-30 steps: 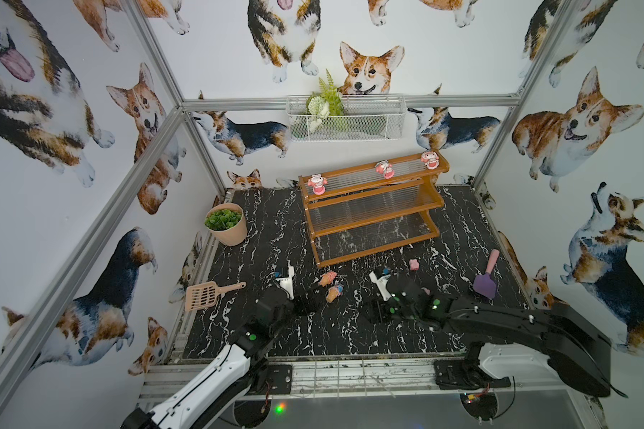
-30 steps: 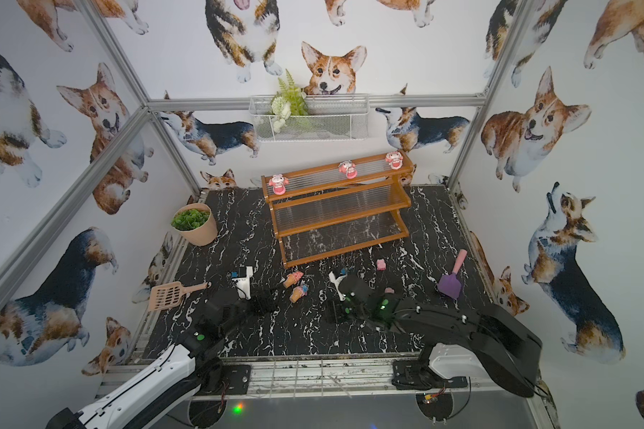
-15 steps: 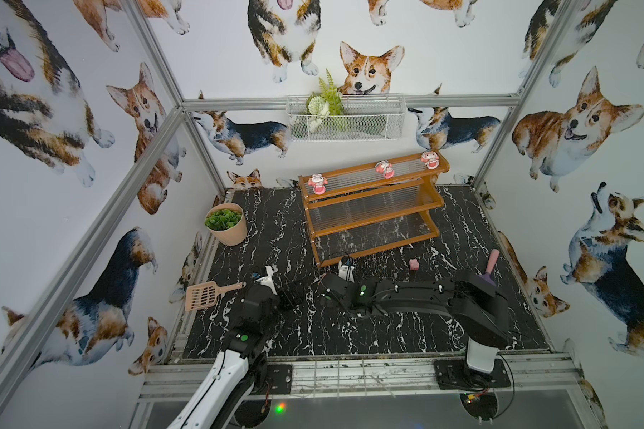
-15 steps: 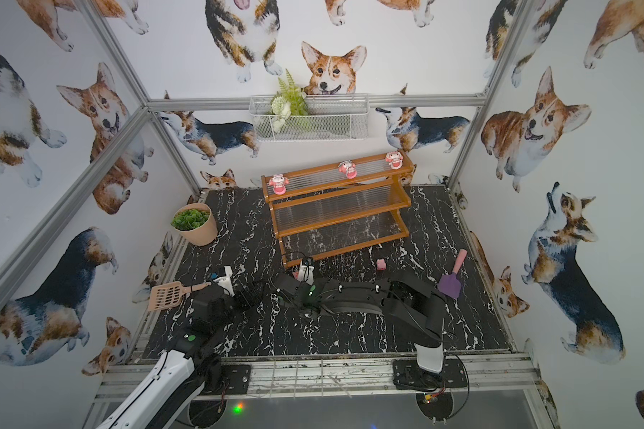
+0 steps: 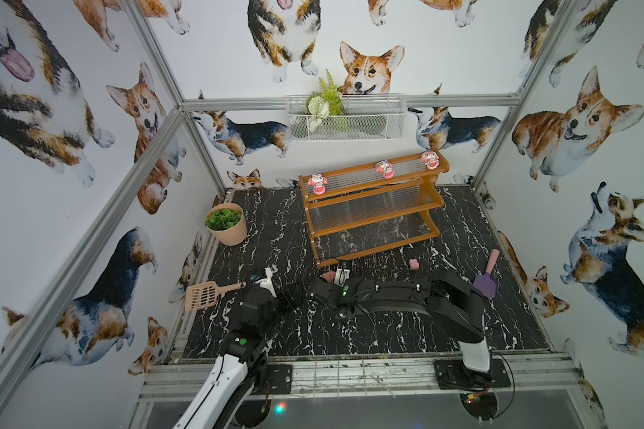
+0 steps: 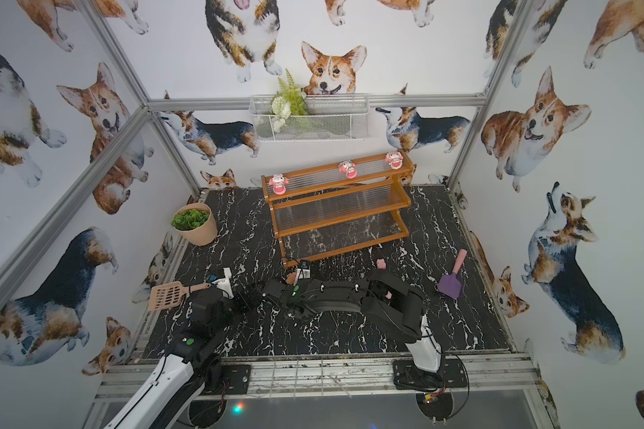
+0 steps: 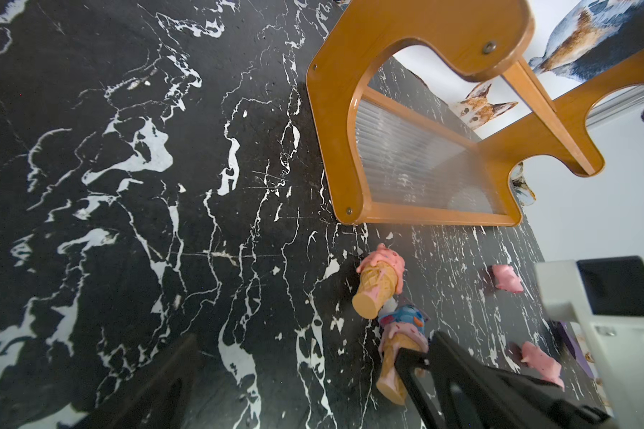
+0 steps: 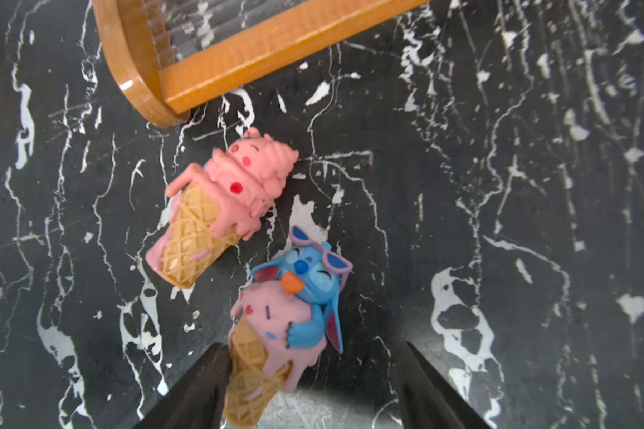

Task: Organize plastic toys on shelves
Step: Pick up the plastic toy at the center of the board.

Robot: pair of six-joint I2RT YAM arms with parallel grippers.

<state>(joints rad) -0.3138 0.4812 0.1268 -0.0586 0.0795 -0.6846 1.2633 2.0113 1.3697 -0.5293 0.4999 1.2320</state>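
Note:
Two ice-cream cone toys lie on the black marble table by the front left corner of the shelves (image 5: 372, 208) (image 8: 238, 52). One is the pink cone (image 8: 220, 208) (image 7: 378, 282). The other is the blue-character cone (image 8: 283, 319) (image 7: 402, 353). My right gripper (image 8: 309, 386) (image 5: 329, 284) is open around the tan end of the blue-character cone, which touches one finger (image 8: 198, 386). My left gripper (image 7: 320, 401) (image 5: 289, 297) is open over bare table just left of the cones. Three doll figurines (image 5: 317, 184) (image 5: 384, 169) (image 5: 430, 159) stand on the top tier. Pink pigs (image 5: 413, 264) (image 7: 506, 278) (image 7: 540, 362) lie on the table.
A potted plant (image 5: 227, 223) stands at the back left. The beige scoop (image 5: 205, 295) lies at the left edge and the purple scoop (image 5: 486, 282) at the right. A wire basket (image 5: 346, 119) hangs on the back wall. My right arm stretches low across the table's middle.
My right arm swung left across the table, from right of centre to the cones at the shelves' corner. My left arm drew back toward the left.

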